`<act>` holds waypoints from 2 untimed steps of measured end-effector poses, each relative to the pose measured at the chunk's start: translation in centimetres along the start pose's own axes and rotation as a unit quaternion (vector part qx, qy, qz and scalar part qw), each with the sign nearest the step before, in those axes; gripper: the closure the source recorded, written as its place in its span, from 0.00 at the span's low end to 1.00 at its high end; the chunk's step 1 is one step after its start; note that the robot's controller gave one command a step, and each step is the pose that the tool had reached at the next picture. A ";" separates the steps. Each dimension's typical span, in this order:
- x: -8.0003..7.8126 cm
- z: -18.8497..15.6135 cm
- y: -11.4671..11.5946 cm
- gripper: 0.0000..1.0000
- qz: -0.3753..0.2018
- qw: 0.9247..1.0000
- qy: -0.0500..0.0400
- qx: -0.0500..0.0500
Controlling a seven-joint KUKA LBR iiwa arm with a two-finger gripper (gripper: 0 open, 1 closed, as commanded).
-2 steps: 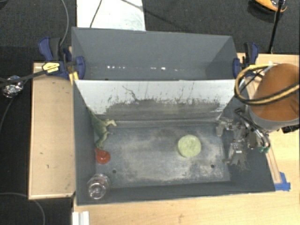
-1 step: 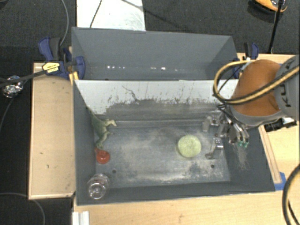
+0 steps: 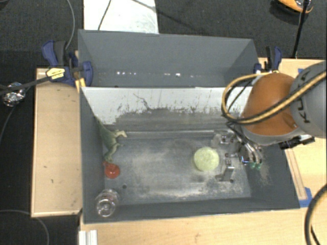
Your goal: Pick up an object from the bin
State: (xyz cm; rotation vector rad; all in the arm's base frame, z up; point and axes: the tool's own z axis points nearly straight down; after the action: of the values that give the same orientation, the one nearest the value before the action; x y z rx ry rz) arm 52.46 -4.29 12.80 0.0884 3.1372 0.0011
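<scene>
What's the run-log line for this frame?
gripper: open, right of bin | beside: green ball | held: nothing | left side: toy dinosaur, red toy, clear jar

Overall: we see a brightly, evenly lit grey bin (image 3: pixel 153 98), with the floor around it near black.
Light source: it falls from above, as we read it, and the sloping back wall shows palest.
Glare: a row of small white glints runs along the upper back wall. A soft sheen sits on the arm's orange cover (image 3: pixel 271 93), and the clear bottle (image 3: pixel 106 204) at the front left sparkles.
Shadows: the bin's side walls are darker, and the green ball (image 3: pixel 206 160) stands out pale.
</scene>
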 end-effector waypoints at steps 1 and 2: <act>-0.5 -0.2 2.1 0.00 0.077 0.997 -0.002 0.000; 0.0 3.9 1.7 0.00 0.065 0.998 -0.002 0.000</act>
State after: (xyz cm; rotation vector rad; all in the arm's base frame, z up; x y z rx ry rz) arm 52.52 -2.58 8.86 0.2922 3.1202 0.0019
